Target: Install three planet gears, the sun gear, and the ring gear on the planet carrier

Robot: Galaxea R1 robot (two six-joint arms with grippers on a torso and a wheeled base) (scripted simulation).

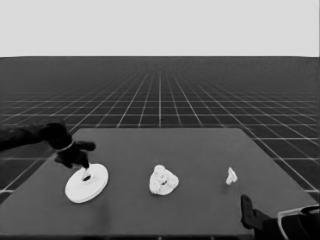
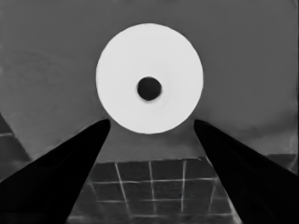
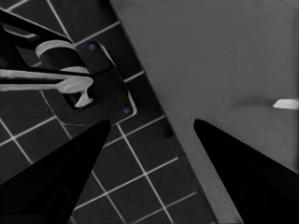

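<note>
The larger round part (image 1: 86, 183), the ring gear, lies flat at the table's left end, and its centre hole shows in the left wrist view (image 2: 149, 77). My left gripper (image 1: 86, 171) hangs over it, open, with a fingertip (image 2: 103, 124) off each side of the rim and nothing held. At the table's middle the smaller round part (image 1: 163, 180), the planet carrier, carries a lumpy cluster of small toothed gears. How many gears sit there I cannot tell. My right gripper (image 1: 246, 204) is parked at the lower right corner, open (image 3: 152, 121).
A thin white piece (image 1: 231, 175) lies toward the table's right side, and a white sliver (image 3: 286, 103) shows at the edge of the right wrist view. Dark machinery with pale bands and blue lights (image 3: 88, 88) sits past the table's corner.
</note>
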